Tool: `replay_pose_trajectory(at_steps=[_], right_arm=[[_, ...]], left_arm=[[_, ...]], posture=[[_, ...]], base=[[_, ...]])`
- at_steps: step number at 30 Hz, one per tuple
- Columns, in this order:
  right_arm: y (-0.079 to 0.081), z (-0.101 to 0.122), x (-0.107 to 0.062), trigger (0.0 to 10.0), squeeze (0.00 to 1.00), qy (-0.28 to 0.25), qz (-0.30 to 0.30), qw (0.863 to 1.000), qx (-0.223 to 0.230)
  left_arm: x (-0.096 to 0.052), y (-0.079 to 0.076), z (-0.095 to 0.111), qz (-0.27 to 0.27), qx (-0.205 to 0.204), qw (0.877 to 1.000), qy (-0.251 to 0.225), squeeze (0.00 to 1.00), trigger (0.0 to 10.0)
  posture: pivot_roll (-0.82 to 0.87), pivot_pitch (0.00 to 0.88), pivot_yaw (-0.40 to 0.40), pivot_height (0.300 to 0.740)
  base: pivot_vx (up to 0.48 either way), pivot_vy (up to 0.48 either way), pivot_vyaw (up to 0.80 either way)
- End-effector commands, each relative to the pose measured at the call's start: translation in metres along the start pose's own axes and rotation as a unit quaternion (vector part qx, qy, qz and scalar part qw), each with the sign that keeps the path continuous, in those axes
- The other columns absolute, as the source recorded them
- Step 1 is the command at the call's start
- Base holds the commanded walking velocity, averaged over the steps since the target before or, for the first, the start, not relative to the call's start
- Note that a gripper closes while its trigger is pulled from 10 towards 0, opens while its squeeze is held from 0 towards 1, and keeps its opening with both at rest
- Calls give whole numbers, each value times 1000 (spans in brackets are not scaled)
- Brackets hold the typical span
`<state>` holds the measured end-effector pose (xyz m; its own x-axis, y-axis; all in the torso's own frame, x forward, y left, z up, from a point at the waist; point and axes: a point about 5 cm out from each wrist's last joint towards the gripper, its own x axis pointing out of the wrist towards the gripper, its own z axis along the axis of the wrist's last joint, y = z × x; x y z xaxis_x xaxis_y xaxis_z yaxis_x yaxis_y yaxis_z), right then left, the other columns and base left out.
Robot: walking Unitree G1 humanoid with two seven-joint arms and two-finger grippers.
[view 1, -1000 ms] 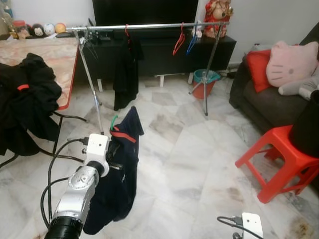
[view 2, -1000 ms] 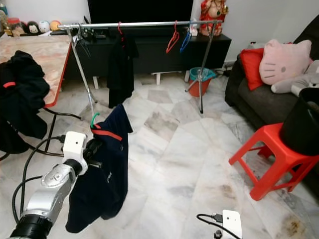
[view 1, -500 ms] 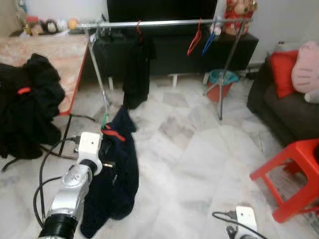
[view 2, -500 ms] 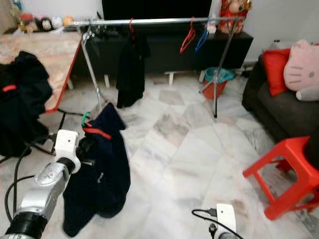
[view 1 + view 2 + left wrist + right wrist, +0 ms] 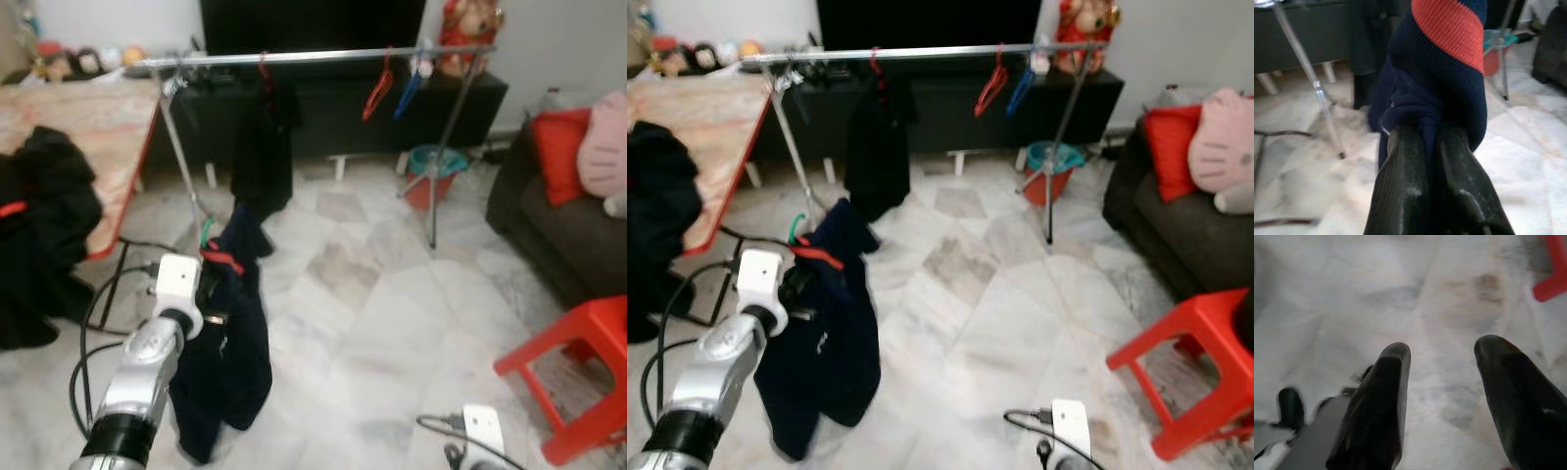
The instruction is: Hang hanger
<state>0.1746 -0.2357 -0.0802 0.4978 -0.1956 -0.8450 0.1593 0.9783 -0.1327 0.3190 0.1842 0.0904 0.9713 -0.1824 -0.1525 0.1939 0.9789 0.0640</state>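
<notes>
My left gripper (image 5: 214,294) is shut on a navy garment (image 5: 235,333) with a red collar stripe (image 5: 1449,29); it hangs on a green hanger whose hook (image 5: 206,233) pokes up above the collar. The garment dangles above the marble floor, in front of and below the silver clothes rail (image 5: 313,56). On the rail hang a black garment (image 5: 263,147), a red hanger (image 5: 374,90) and a blue hanger (image 5: 407,90). My right gripper (image 5: 1442,382) is open over bare floor, and its wrist (image 5: 480,431) shows at the lower edge.
A table (image 5: 88,127) with a black clothes pile (image 5: 39,235) stands at the left. The rail's tripod legs (image 5: 431,166) and a teal-and-red bucket (image 5: 431,171) are at the back. A dark sofa (image 5: 568,215) with cushions and a red stool (image 5: 578,382) sit at the right.
The camera has shifted, so the whole scene sits slightly differently. My left gripper still holds the navy garment in much the same pose; the right arm stays low.
</notes>
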Motion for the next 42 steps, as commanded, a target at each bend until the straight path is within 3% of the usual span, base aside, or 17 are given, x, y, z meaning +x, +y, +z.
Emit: replay_pose_trajectory(at_steps=[1, 14, 20, 29, 42], right_arm=[[-2, 3, 0, 10000, 0, -3, -2, 1000, 2], [0, 6, 0, 10000, 0, -11, 5, 1000, 13], [1, 5, 0, 10000, 0, -7, 14, 999, -28], [1, 4, 0, 10000, 0, -9, 15, 1000, -15], [2, 3, 0, 10000, 0, -12, 14, 1000, -2]], left_arm=[[3, 5, 14, 2, 16, 1000, -27, 0, 10000], [3, 10, 14, 8, 18, 999, -25, 0, 10000], [3, 11, 14, 10, 18, 999, -25, 0, 10000], [3, 9, 13, 5, 18, 1000, -24, 0, 10000], [4, 5, 12, -6, 20, 999, -24, 0, 10000]], posture=[[124, 0, -48, 732], [122, 0, -44, 732], [123, 0, -45, 732], [125, 0, -49, 732], [130, 0, -50, 732]], base=[[368, 0, 0], [368, 0, 0], [371, 0, 376], [376, 0, 774], [378, 0, 0]])
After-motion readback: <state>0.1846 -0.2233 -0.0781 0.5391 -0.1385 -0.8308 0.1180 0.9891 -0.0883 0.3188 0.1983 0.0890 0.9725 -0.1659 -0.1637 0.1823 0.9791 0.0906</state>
